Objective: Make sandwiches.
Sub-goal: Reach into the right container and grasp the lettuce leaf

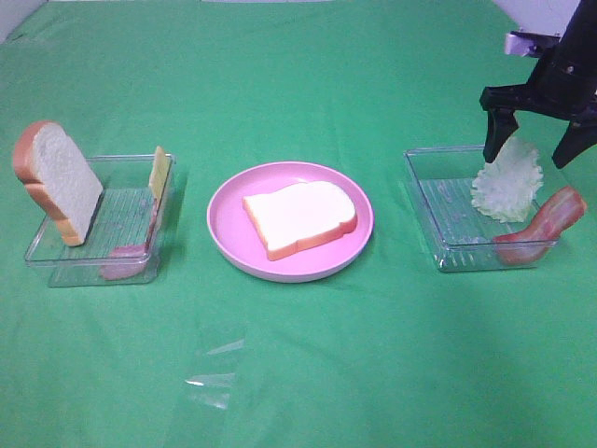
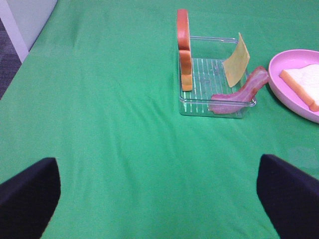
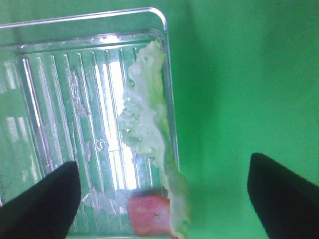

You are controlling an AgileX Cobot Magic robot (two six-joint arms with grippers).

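No stacked sandwiches are in view. One white bread slice lies flat on the pink plate. In the left tray one bread slice stands on edge, a yellow cheese slice leans on the wall and a bacon strip lies in front. The right tray holds pale green lettuce and another bacon strip. My right gripper hangs open just above the lettuce, not touching it. My left gripper is open over bare cloth, well short of the left tray.
A green cloth covers the whole table. The plate sits between the two clear trays. In the left wrist view the table's edge and a white wall show at the far corner. A faint clear plastic scrap lies on the cloth in front of the plate.
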